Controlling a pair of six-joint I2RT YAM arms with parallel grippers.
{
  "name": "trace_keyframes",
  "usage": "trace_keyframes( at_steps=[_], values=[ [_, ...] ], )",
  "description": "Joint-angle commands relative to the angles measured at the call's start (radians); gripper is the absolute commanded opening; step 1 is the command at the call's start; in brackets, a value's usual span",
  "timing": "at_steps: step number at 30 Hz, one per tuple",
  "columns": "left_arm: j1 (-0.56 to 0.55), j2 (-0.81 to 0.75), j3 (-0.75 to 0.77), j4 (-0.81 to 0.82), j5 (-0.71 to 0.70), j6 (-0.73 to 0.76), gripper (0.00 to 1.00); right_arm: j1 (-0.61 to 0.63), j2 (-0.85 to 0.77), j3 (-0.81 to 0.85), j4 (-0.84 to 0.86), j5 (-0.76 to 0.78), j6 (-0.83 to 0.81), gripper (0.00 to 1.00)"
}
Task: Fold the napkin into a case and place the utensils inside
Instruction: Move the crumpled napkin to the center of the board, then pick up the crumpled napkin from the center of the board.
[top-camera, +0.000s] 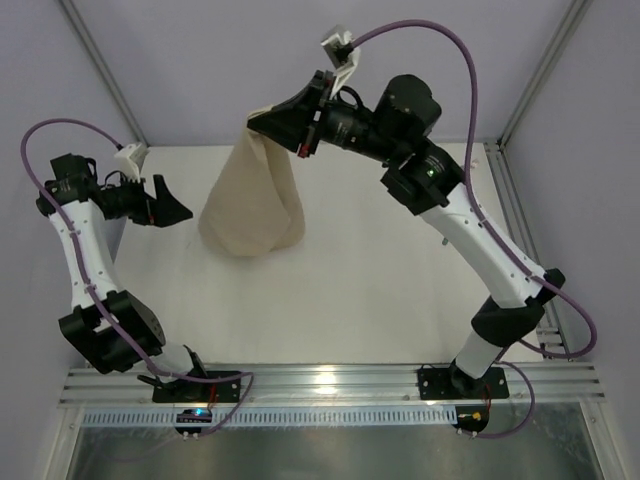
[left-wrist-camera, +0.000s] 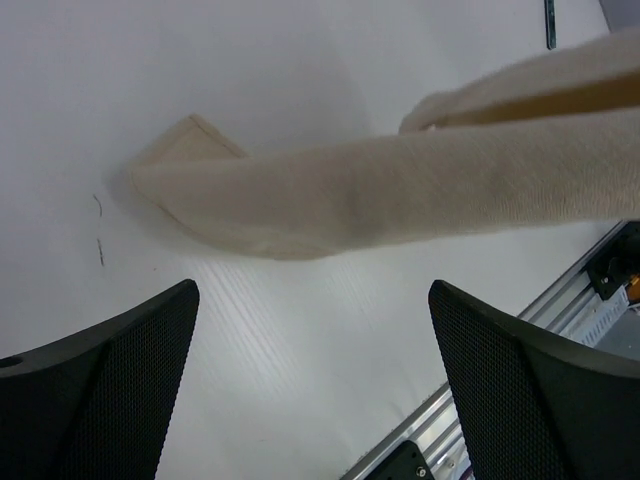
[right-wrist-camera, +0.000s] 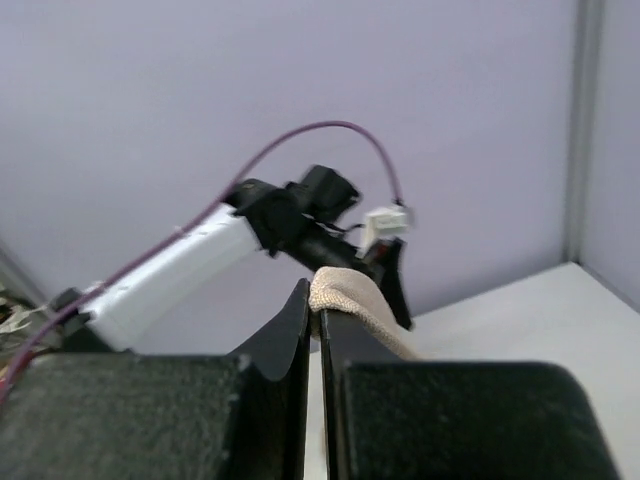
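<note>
The beige napkin (top-camera: 252, 205) hangs bunched from one raised corner, and its lower end rests on the white table (top-camera: 380, 280). My right gripper (top-camera: 258, 119) is shut on that top corner, high above the back of the table. In the right wrist view the cloth (right-wrist-camera: 350, 292) bulges out over the pinched jaws of the right gripper (right-wrist-camera: 321, 305). My left gripper (top-camera: 173, 203) stands open just left of the napkin with nothing in it. In the left wrist view the napkin (left-wrist-camera: 400, 190) stretches across beyond the left gripper (left-wrist-camera: 315, 350) and its wide-apart fingers (left-wrist-camera: 110, 390). The utensils are partly in view at the right of the table, behind the right arm.
Aluminium rails run along the near edge (top-camera: 330, 385) and the right edge (top-camera: 500, 190) of the table. Frame posts (top-camera: 105, 70) rise at the back corners. The left arm (right-wrist-camera: 180, 265) shows behind the cloth in the right wrist view.
</note>
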Motion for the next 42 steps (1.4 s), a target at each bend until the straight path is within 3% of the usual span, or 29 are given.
trace_keyframes(
  at_steps=[1, 5, 8, 10, 14, 18, 21, 23, 32, 38, 42],
  values=[
    [-0.027, -0.055, -0.009, 0.06, -0.03, -0.034, 0.99, -0.116, -0.052, -0.263, -0.007, 0.111, 0.046, 0.04],
    [-0.158, -0.063, -0.084, 0.074, -0.231, -0.004, 0.99, -0.26, -0.12, -0.615, 0.12, 0.048, 0.239, 0.04],
    [-0.384, -0.081, -0.199, 0.106, -0.384, 0.021, 0.95, -0.343, -0.144, -0.845, 0.186, 0.083, 0.277, 0.04],
    [-0.469, -0.095, -0.263, 0.129, -0.431, 0.036, 0.91, -0.375, -0.143, -0.966, 0.214, 0.105, 0.29, 0.04],
    [-0.72, -0.095, -0.412, 0.167, -0.526, 0.076, 0.87, -0.426, -0.12, -1.087, 0.231, 0.136, 0.288, 0.04],
    [-0.9, -0.094, -0.529, 0.183, -0.584, 0.169, 0.89, -0.431, -0.115, -1.131, 0.207, 0.186, 0.249, 0.04],
    [-1.031, -0.068, -0.628, 0.258, -0.749, 0.168, 0.93, -0.434, -0.12, -1.157, 0.199, 0.221, 0.227, 0.04],
    [-1.045, 0.021, -0.641, 0.319, -0.808, 0.156, 0.92, -0.44, -0.131, -1.18, 0.205, 0.229, 0.229, 0.04],
    [-0.999, 0.287, -0.542, 0.514, -1.013, 0.092, 0.63, -0.441, -0.158, -1.245, 0.219, 0.228, 0.227, 0.04],
    [-0.796, 0.423, -0.287, 0.617, -1.084, -0.004, 0.66, -0.429, -0.135, -1.286, 0.275, 0.183, 0.268, 0.04],
    [-0.732, 0.35, -0.25, 0.605, -0.913, 0.039, 0.76, -0.403, -0.118, -1.283, 0.268, 0.163, 0.264, 0.04]
  ],
)
